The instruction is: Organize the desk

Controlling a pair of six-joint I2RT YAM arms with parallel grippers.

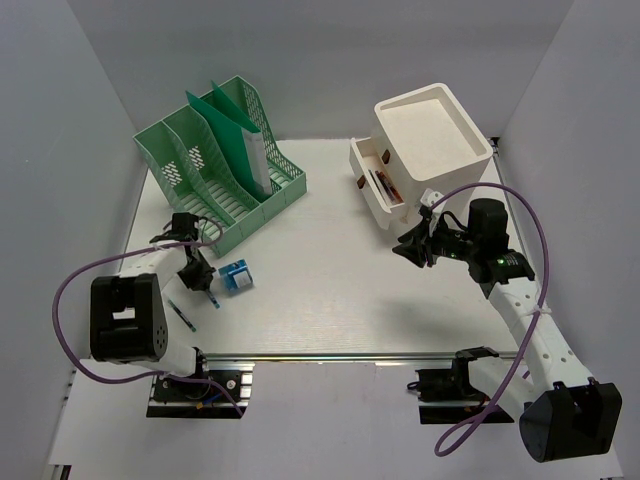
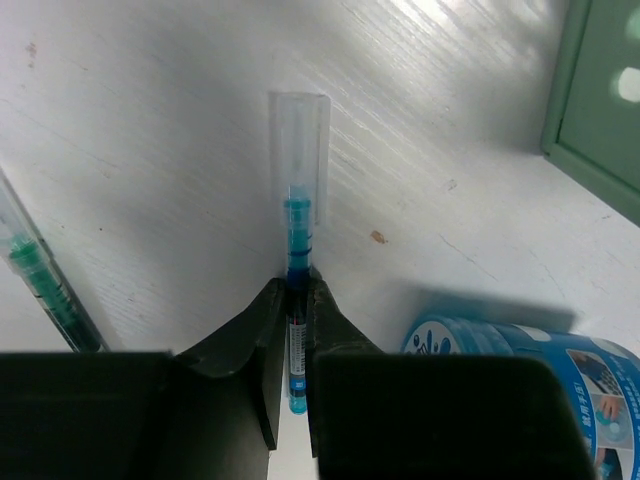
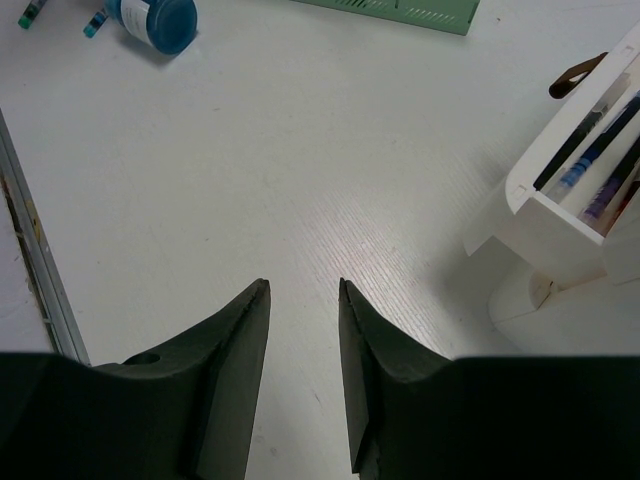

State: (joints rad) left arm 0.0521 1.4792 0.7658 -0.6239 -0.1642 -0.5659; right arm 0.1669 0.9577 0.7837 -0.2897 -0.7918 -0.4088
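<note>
The white desk [image 1: 340,290] bears loose items. My left gripper [image 1: 196,274] is low over its left side, shut on a blue pen [image 2: 297,235] with a clear cap; the pen sticks out past the fingertips [image 2: 268,300] close to the desk, and whether it touches I cannot tell. A green pen [image 1: 182,315] lies just left of it and shows in the left wrist view [image 2: 45,285]. A blue round container [image 1: 236,276] lies on its side to the right. My right gripper [image 1: 410,250] is open and empty above the desk [image 3: 250,150], beside the white drawer box [image 1: 430,140].
A green file organizer [image 1: 225,160] stands at the back left. The drawer box's open drawer [image 1: 378,185] holds several pens, also seen in the right wrist view [image 3: 590,170]. A metal rail [image 1: 340,355] runs along the near edge. Pale grey walls enclose the desk.
</note>
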